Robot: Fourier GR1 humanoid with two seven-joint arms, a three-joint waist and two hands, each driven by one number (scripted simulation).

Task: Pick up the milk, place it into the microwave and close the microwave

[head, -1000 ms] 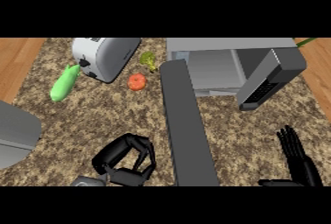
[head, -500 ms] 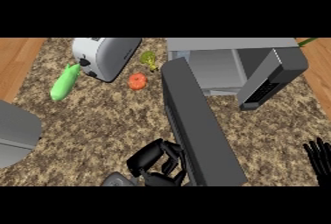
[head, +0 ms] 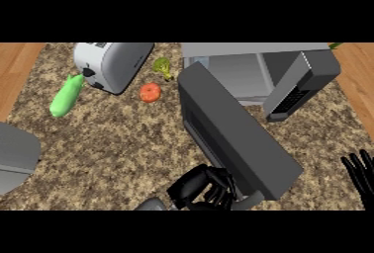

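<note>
while the speckled worktop (head: 124, 148) spreads under everything, the microwave (head: 256, 69) stands at its far side, up and to the right of the left hand (head: 201, 190). its dark door (head: 234, 133) hangs part open, slanting from the cabinet down toward that hand, whose curled fingers lie against the door's near end by the lower edge; whether they wrap round it cannot be told. a bit of the milk shows, pale blue, at the left inside the microwave. a silver toaster (head: 113, 62) sits far up and left of the left hand. a grey rounded object (head: 15, 155) is cut off by the left edge. a green cucumber (head: 66, 95) lies beside the toaster, an orange tomato (head: 150, 92) just right of it, and a small yellow-green vegetable (head: 163, 66) beyond the tomato. the right hand (head: 361, 173) rests at the right edge, fingers straight and apart, holding nothing.
</note>
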